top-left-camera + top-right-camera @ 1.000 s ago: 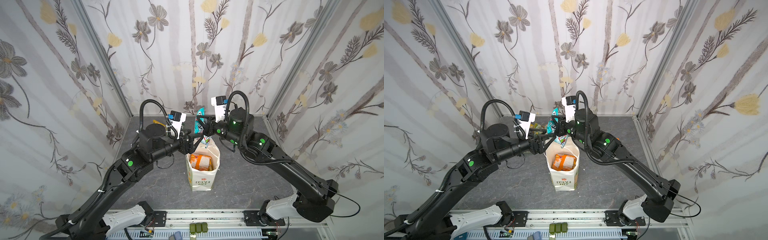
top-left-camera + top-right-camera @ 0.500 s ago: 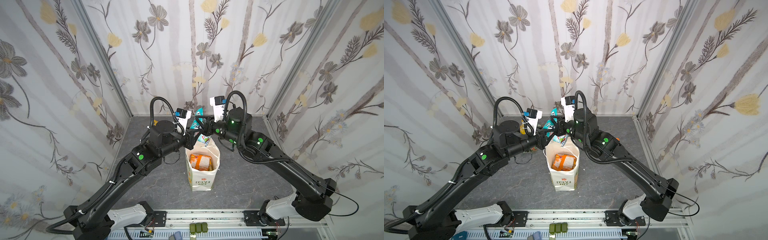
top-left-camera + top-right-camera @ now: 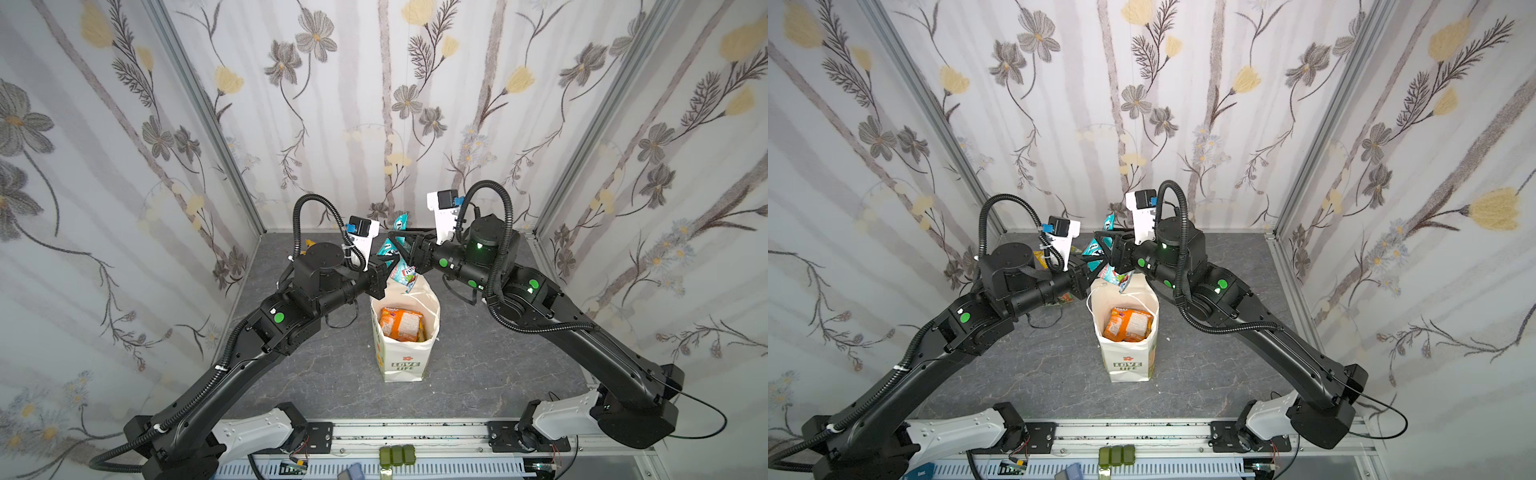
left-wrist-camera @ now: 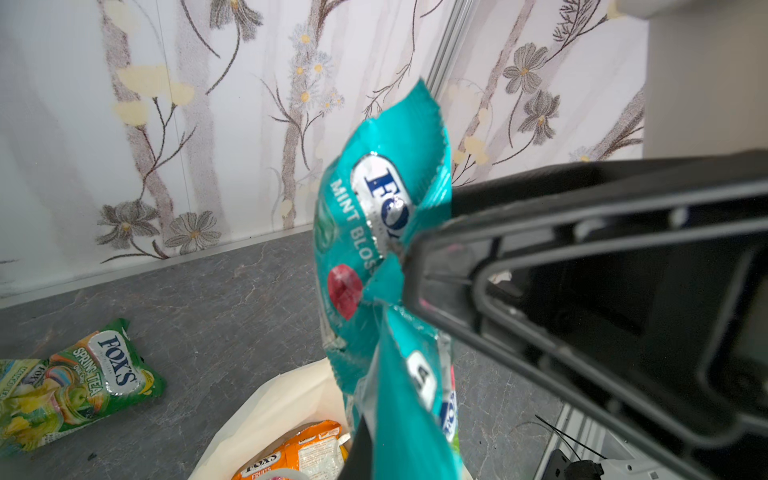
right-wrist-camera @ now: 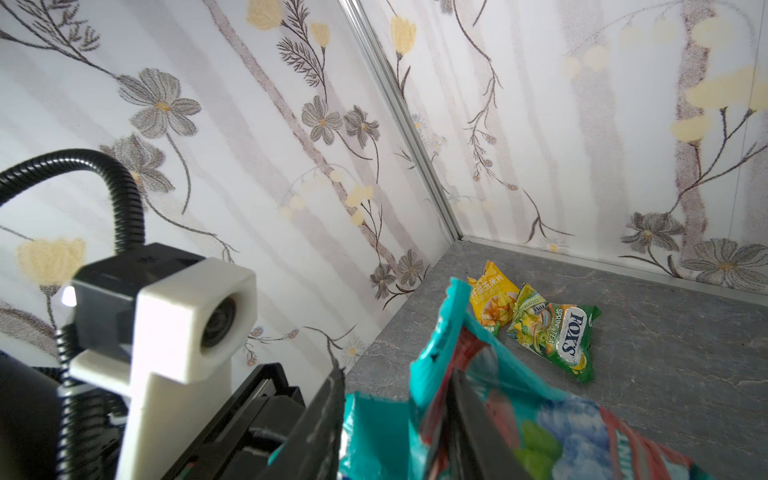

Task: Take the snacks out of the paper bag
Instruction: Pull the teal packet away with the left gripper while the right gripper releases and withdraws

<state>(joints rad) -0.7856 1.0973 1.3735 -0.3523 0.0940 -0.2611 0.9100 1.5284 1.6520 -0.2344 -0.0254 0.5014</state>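
Note:
The white paper bag [image 3: 401,361] [image 3: 1129,365] stands upright mid-table with an orange packet [image 3: 401,324] [image 3: 1127,324] inside. Just above its far rim hang two teal snack packets bunched together, a mint one [image 4: 374,199] [image 3: 401,222] and a fruit-print one [image 4: 411,415] [image 5: 519,424] [image 3: 1108,272]. My left gripper [image 3: 395,264] [image 3: 1100,262] [image 4: 374,449] is shut on a teal packet. My right gripper [image 3: 399,245] [image 3: 1100,245] [image 5: 395,415] faces it from the right. Its jaws stand apart with teal foil between them.
A green packet [image 5: 557,336] [image 4: 95,374] and a yellow packet [image 5: 492,299] lie on the grey table near the back left corner. Flowered walls close in the back and both sides. The two grippers nearly touch over the bag.
My left arm has shifted a little at the teal packets and its jaws have shut. My right gripper's jaws, shut before, have parted.

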